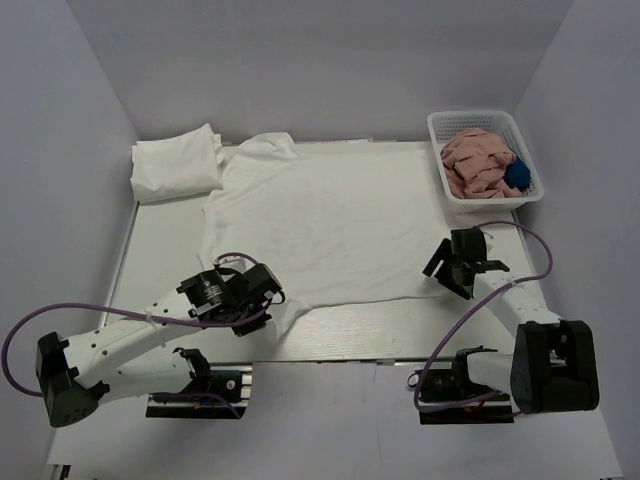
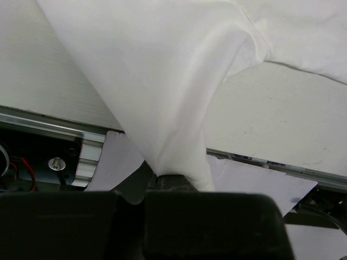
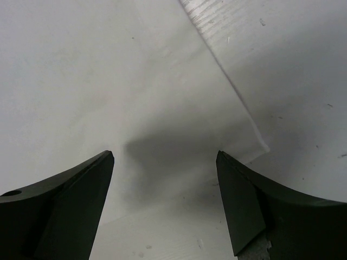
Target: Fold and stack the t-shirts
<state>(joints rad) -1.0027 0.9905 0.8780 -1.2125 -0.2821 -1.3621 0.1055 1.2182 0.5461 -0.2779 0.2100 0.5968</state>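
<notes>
encl., 3 sides: back wall at 12 o'clock, left wall at 9, right wall at 3; all plain pale grey-white, matte.
table: white top, rect., fills ctr.; fine ribbed grain in wrist views.
metal rail: silver extrusion along table's near edge, 6 o'clock.
white sheet: below rail, toward 6.
basket: white slotted plastic, 1–2 o'clock, near right wall; holds pink cloth + sm. blue item.
light: even, diffuse, overhead; shadows soft.

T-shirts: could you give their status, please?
Left gripper shut on spread tee, near corner. Right gripper open over its right corner. Folded tee far-left. Nothing blocking.
</notes>
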